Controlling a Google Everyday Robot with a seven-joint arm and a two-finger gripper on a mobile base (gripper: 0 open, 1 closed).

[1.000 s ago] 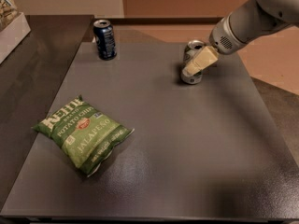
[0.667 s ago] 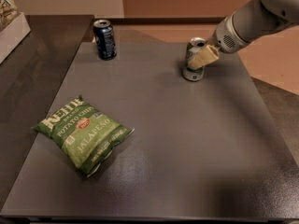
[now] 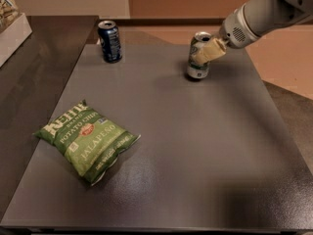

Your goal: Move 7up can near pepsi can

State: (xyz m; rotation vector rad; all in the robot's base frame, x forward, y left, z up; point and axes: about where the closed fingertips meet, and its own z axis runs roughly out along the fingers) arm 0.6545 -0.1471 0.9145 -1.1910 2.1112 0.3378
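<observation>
The 7up can [image 3: 197,70], silvery-white with green markings, stands upright at the back right of the dark table [image 3: 195,146]. My gripper [image 3: 201,52] reaches in from the upper right and is shut on the can's upper part. One tan finger [image 3: 210,50] lies across the can's front; the other is hidden behind it. The pepsi can [image 3: 110,41], dark blue with a silver top, stands upright at the back left of the table, well apart from the 7up can.
A green bag of jalapeño potato chips [image 3: 87,141] lies flat at the front left. A white box [image 3: 11,31] sits on a darker counter to the far left. The table's right edge runs just right of the 7up can.
The gripper has closed on the can's upper part. The 7up can has shifted slightly left, toward the pepsi can. The pepsi can and the chips have not moved.
</observation>
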